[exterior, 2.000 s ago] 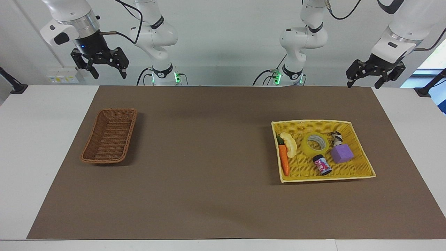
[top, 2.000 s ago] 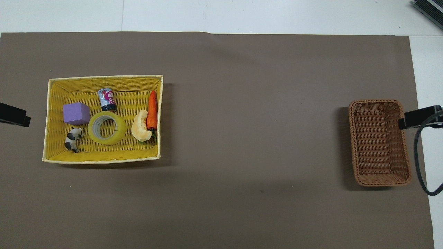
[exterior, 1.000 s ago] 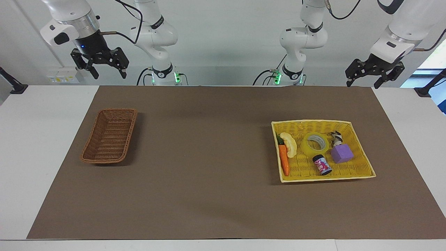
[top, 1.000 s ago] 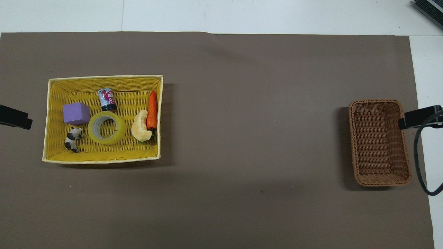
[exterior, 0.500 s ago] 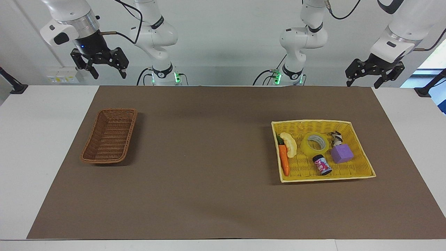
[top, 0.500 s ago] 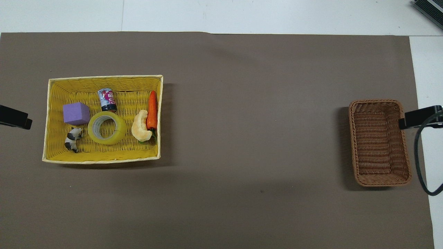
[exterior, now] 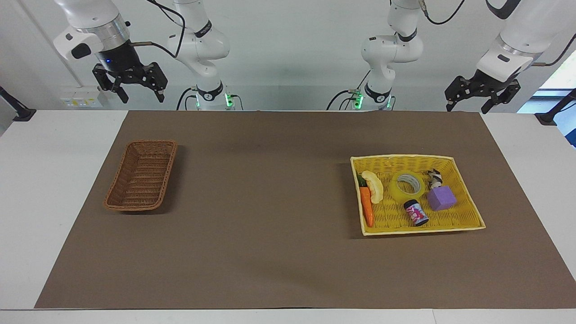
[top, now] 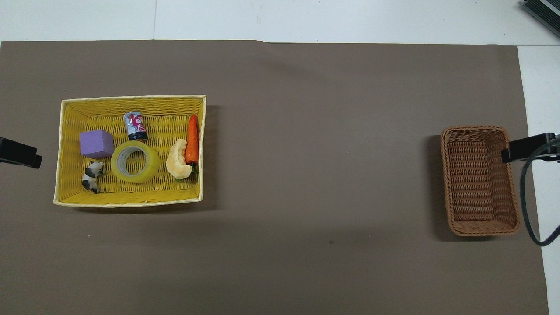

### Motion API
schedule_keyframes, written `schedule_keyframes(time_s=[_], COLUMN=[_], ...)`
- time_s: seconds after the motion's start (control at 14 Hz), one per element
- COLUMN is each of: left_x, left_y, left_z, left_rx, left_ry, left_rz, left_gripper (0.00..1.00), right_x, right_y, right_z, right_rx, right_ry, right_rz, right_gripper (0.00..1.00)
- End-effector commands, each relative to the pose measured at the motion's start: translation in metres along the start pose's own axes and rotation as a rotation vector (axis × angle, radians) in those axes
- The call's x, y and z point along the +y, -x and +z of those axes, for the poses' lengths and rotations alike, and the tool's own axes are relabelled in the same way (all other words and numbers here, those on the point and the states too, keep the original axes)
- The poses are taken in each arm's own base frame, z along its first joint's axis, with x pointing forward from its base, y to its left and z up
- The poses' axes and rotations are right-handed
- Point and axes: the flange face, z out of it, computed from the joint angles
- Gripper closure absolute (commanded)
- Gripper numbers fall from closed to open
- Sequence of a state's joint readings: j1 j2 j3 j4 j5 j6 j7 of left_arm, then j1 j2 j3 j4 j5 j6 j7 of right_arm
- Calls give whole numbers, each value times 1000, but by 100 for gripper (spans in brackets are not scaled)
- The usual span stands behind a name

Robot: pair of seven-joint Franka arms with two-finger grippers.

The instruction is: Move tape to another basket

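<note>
The facing view shows both whole grippers, left gripper [exterior: 467, 105] and right gripper [exterior: 141, 94], up high with fingers spread and holding nothing; the overhead view shows only tips. The tape [exterior: 407, 185] lies in the yellow basket [exterior: 468, 198], well apart from the brown basket [exterior: 141, 174]. Both grippers have moved only a tiny bit.

Two baskets [exterior: 140, 175] [exterior: 468, 211]; six items: tape [exterior: 407, 186], five others.

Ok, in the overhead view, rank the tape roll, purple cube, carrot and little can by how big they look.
1. tape roll
2. purple cube
3. carrot, though longer than the cube
4. little can

The carrot and can are close.
</note>
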State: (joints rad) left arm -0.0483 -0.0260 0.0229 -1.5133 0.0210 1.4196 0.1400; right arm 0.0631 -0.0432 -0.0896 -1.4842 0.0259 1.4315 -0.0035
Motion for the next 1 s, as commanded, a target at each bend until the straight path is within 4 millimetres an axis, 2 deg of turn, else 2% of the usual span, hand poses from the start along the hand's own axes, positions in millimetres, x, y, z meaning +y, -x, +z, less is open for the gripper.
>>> schedule_keyframes(time_s=[0.0,0.21,0.43,0.64,0.93], left_x=[2,0,0,2,2], left_y=[14,14,14,11,8], left_z=[7,9,10,22,32], left_rx=[29,27,24,20,16], left_ry=[4,4,6,7,7], left_rz=[-11,-15,-93,-165,-166], left_gripper=[0,0,0,0,0], right_x=[6,6,6,6,6], right_y=[6,6,5,5,4], right_z=[1,0,0,0,0], right_rx=[15,16,24,25,28], right_ry=[-12,-12,-12,-11,-11], right_rz=[-9,-9,-10,-12,-15], right_gripper=[0,0,0,0,0])
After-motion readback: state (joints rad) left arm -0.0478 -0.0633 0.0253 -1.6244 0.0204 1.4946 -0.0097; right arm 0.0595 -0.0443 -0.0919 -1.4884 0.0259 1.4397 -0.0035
